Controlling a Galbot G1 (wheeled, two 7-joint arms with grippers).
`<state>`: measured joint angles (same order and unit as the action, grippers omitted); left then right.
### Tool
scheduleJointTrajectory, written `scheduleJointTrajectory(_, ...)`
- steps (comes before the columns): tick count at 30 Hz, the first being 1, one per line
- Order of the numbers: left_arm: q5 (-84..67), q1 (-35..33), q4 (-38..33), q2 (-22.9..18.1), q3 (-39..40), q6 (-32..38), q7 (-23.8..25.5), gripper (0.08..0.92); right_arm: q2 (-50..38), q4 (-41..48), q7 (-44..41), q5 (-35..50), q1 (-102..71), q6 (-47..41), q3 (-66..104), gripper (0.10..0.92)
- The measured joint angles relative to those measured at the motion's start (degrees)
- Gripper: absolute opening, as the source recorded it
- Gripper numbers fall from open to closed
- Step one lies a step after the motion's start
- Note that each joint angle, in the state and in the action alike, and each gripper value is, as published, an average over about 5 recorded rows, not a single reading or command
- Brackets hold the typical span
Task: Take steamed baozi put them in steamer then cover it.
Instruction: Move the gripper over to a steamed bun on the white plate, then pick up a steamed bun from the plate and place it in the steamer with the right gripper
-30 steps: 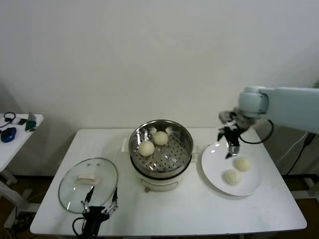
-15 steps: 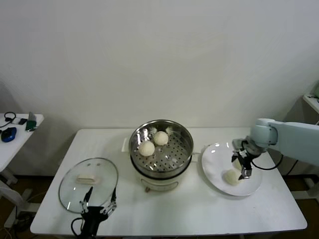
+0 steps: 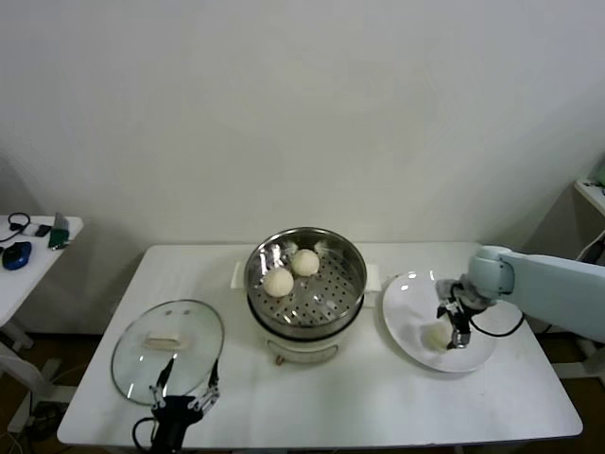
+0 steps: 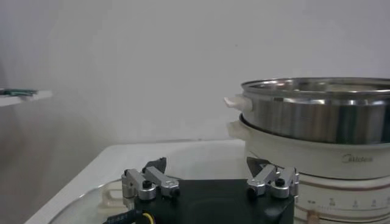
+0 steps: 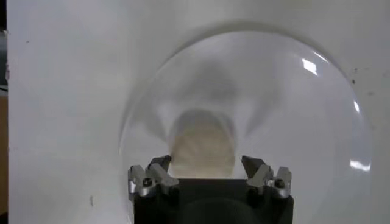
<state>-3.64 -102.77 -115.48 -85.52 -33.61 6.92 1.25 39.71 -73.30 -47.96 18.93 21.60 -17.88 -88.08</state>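
Observation:
Two baozi (image 3: 278,282) (image 3: 304,262) lie in the shiny steamer (image 3: 352,274) at the table's middle. To its right my right gripper (image 3: 454,326) is low over the white plate (image 3: 402,307). In the right wrist view it (image 5: 206,161) stands open astride a baozi (image 5: 202,143), fingertips close by the bun's sides. The head view shows one baozi (image 3: 434,336) on the plate beside the fingers. The glass cover (image 3: 167,350) with its cream handle lies flat at the front left. My left gripper (image 3: 185,402) (image 4: 207,164) hangs open at its near edge, holding nothing.
The steamer (image 4: 317,109) sits on a white pot base (image 4: 317,155) with a front dial. A side table (image 3: 28,248) with a mouse and small items stands off to the far left. The table's front edge runs just below the cover and plate.
My right gripper came down from the plate's far edge onto the plate and now straddles a baozi, its jaws narrower than before. The left arm has not moved.

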Motion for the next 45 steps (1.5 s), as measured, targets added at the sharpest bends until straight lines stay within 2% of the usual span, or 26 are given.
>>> scheduleJointTrajectory(12,0.03,0.14,-0.12,-0.21,0.27,-0.14,-0.14,0.823,0.65,0.05,-1.37,-0.10,0.60,0.94,0.81,0.617)
scheduleJointTrajectory(21,0.57,0.15,-0.31,-0.27,0.34,-0.54,-0.22,0.823,3.87,-0.34,-6.35,1.75,12.99,7.87,-4.47,0.611)
scheduleJointTrajectory(33,1.04,0.36,-0.06,-0.39,0.50,-0.61,-0.21,0.823,16.19,-5.41,-10.89,2.73,33.58,24.78,-4.41,0.611)
scheduleJointTrajectory(45,0.57,0.02,-0.71,-0.26,-0.34,-0.64,-0.23,0.823,29.38,-13.66,-9.86,-5.11,33.80,34.55,-3.34,0.611)
